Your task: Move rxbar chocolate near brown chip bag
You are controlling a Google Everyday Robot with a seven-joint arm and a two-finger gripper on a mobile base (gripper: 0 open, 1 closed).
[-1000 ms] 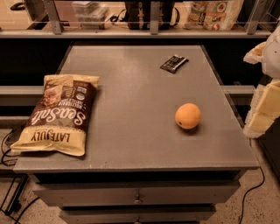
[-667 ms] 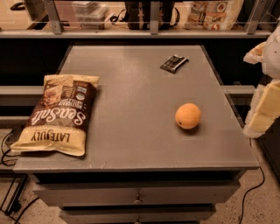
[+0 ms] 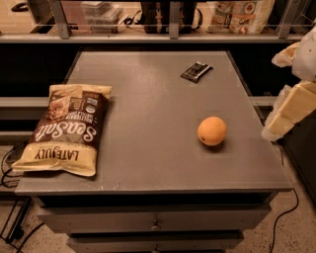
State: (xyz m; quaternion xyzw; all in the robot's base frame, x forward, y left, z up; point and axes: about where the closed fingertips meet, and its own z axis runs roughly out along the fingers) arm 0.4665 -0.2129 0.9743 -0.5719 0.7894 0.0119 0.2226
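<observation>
The rxbar chocolate (image 3: 196, 71), a small flat black bar, lies on the far right part of the grey table (image 3: 153, 104). The brown chip bag (image 3: 66, 129), dark brown with tan-yellow ends, lies flat at the table's left front edge. My gripper (image 3: 289, 111) shows as pale arm parts at the right edge of the camera view, beyond the table's right side. It is well apart from the bar and the bag and holds nothing that I can see.
A round orange (image 3: 212, 131) sits on the right half of the table, between the bar and the front edge. A shelf rail with a pale printed bag (image 3: 242, 15) runs behind the table. Drawers sit below the tabletop and cables lie on the floor.
</observation>
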